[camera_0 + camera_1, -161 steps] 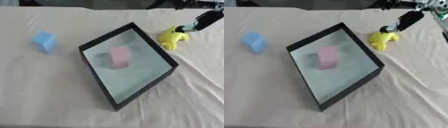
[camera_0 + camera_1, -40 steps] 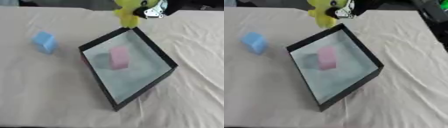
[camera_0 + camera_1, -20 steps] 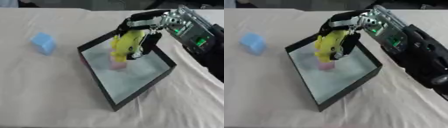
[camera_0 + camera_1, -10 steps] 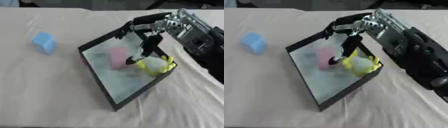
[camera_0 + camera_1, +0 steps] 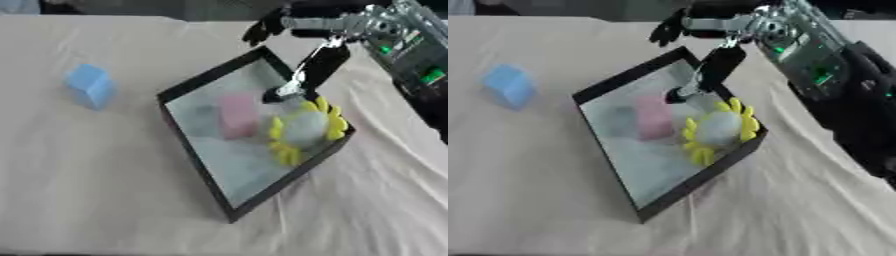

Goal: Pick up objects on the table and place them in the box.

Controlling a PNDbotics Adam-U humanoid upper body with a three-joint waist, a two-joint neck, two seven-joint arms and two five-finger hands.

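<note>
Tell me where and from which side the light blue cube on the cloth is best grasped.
Probably from above, fingers and thumb on two opposite side faces of the light blue cube. It sits alone on the cream cloth, well left of the black box, so every flat face looks free. The left hand would be nearer.

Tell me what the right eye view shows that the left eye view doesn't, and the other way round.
Only the right eye view shows the long stretch of the right arm's black forearm running down the picture's right side. Only the left eye view shows more bare cream tablecloth left of the light blue cube. Both show the black-walled rectangular box, with the pink block and the yellow-fringed pale round toy inside it, and the open right hand above the box's far corner. The left hand appears in neither.
</note>
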